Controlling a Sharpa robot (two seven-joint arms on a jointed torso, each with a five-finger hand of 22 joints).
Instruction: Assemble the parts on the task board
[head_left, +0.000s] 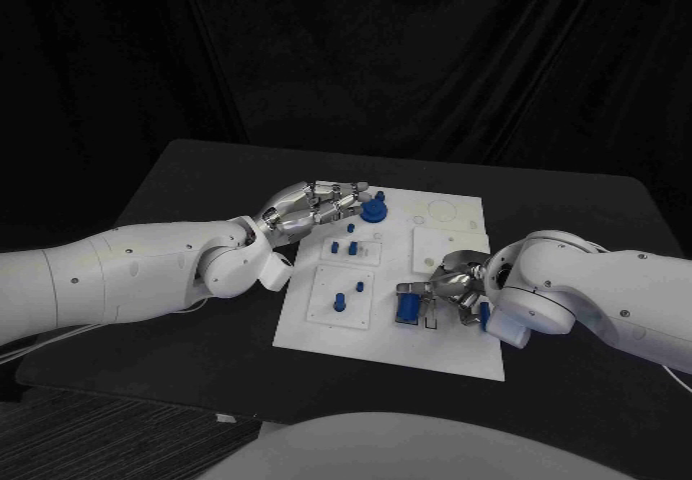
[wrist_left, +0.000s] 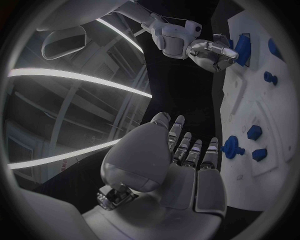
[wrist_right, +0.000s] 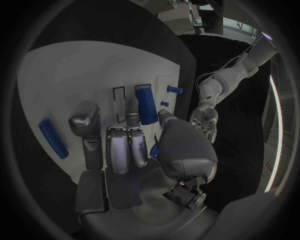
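Left hand: being held open above the task board, upper centre of frame, beside a round blue part.
Right hand: apparently being closed on a blue block, right of centre.

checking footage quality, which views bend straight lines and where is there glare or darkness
Left wrist view: fisheye bends the task board edge, and bright curved light streaks glare behind the left hand. Right wrist view: board edges bow too. Head view: undistorted, dim, backdrop black.

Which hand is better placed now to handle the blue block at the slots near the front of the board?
Probably the right hand: it rests over the blue block, while the left hand is by the far round part.
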